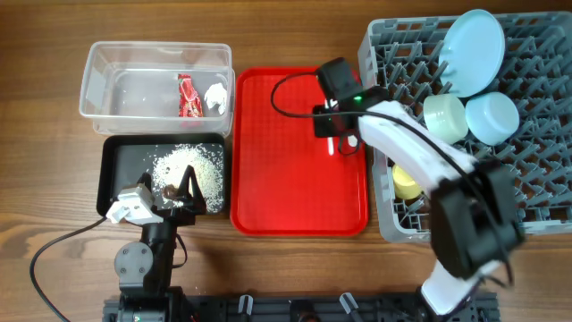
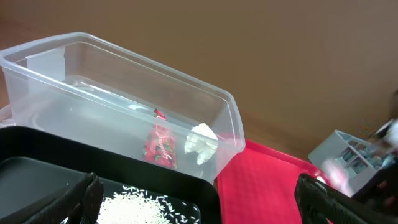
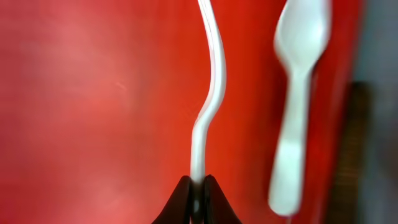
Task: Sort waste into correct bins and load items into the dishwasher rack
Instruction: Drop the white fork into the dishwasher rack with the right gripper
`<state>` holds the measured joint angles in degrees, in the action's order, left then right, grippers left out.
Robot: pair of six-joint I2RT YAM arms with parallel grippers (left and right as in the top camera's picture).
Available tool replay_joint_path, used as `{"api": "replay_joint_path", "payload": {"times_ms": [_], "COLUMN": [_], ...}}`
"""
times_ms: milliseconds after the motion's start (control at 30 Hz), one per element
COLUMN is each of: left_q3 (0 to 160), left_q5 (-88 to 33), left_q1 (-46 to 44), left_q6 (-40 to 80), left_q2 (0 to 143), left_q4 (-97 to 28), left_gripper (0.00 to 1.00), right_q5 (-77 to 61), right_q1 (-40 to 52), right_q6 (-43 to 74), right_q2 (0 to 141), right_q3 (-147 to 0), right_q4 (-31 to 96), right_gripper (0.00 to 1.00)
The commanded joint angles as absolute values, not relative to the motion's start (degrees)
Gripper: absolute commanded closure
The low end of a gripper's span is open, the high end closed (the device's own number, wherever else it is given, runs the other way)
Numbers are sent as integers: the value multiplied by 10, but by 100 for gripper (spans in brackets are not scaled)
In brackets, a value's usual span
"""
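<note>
My right gripper (image 1: pixel 332 134) (image 3: pixel 198 186) is shut on the handle of the white fork (image 3: pixel 211 93) over the red tray. The white spoon (image 3: pixel 298 93) lies just right of it on the tray. The plate (image 1: pixel 472 52), mint bowl (image 1: pixel 444 117), blue bowl (image 1: pixel 492 117) and yellow cup (image 1: pixel 406 182) sit in the grey rack (image 1: pixel 536 179). The red wrapper (image 2: pixel 160 144) and tissue (image 2: pixel 202 142) lie in the clear tub (image 1: pixel 116 85). Rice (image 1: pixel 188 165) lies in the black tray (image 1: pixel 121 161). My left gripper (image 2: pixel 199 205) is open and empty above the black tray's near edge.
The flat red serving tray (image 1: pixel 286 179) lies between the black tray and the rack. The clear tub stands behind the black tray. A black cable runs from the left arm across the wooden table at the front left.
</note>
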<state>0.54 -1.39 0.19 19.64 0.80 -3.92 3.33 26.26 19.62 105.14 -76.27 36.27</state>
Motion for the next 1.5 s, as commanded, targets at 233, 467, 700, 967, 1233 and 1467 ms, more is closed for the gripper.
{"api": "replay_joint_path", "payload": {"times_ms": [233, 467, 700, 967, 1233, 1467], "left_q3": [3, 3, 3, 3, 3, 3], "left_q5": [-10, -10, -10, -10, -10, -10], "left_q1": [8, 8, 8, 8, 8, 8], "left_q6": [199, 199, 199, 199, 199, 199], "left_q2": [4, 4, 4, 4, 4, 4], "left_q4": [-43, -43, -43, -43, -43, -43], "left_gripper": [0, 0, 0, 0, 0, 0], "right_q5": [181, 154, 141, 130, 162, 139], "right_q1": [152, 94, 131, 198, 202, 109], "right_q6": [95, 34, 30, 70, 157, 180], "right_q2": [907, 968, 954, 944, 944, 944], "right_q3": [-765, -764, -765, -764, -764, -764], "right_q4": [363, 376, 376, 382, 396, 345], "right_gripper": [96, 96, 75, 59, 60, 93]}}
